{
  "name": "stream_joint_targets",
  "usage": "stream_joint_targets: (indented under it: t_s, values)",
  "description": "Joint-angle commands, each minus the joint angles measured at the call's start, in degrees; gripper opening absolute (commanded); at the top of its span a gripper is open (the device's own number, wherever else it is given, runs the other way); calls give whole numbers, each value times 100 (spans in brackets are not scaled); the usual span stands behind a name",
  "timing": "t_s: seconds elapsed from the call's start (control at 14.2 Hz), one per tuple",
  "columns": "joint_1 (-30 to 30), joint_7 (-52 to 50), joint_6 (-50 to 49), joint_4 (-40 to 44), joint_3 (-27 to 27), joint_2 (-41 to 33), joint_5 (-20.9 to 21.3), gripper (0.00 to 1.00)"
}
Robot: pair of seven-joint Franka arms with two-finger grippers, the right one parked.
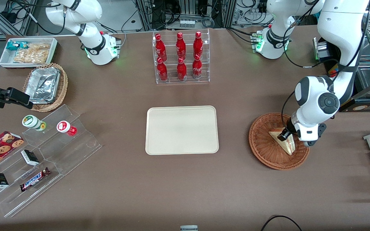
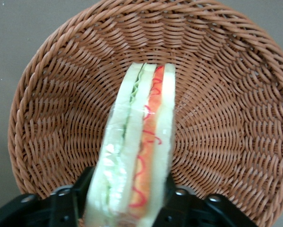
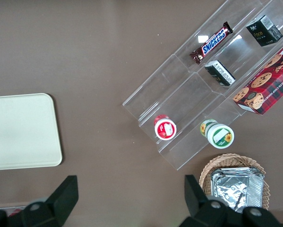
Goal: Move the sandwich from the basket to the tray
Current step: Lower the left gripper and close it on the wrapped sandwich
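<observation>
End effector (image 1: 284, 135) clamped on the sandwich (image 1: 285, 143) in the basket (image 1: 263, 144).
Its fingers (image 2: 68, 205) pinch the wedge's flat bread sides, filling edge facing up at the wrist; the tray (image 1: 182, 130) lies well apart, toward the tabletop's middle.

Reddish-brown woven basket (image 1: 268, 150); cream tray (image 1: 181, 130); white sandwich (image 2: 136, 151), green-orange filling.

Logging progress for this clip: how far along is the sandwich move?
Done: the end effector has closed on the triangular white-bread sandwich, its fingers pressing both bread faces. In hand: the sandwich is over the round reddish-brown wicker basket. Left: lifting, carrying and releasing on the cream rectangular plastic tray, which holds nothing.
</observation>
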Motion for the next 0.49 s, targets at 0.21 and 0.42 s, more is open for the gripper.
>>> stream_joint_targets:
  t_s: [0.21, 0.42]
  values:
    - [-56, 516, -1414, 584, -69, -373, -58, 10]
    - [-222, 1960, -2004, 1059, -463, -303, 3, 11]
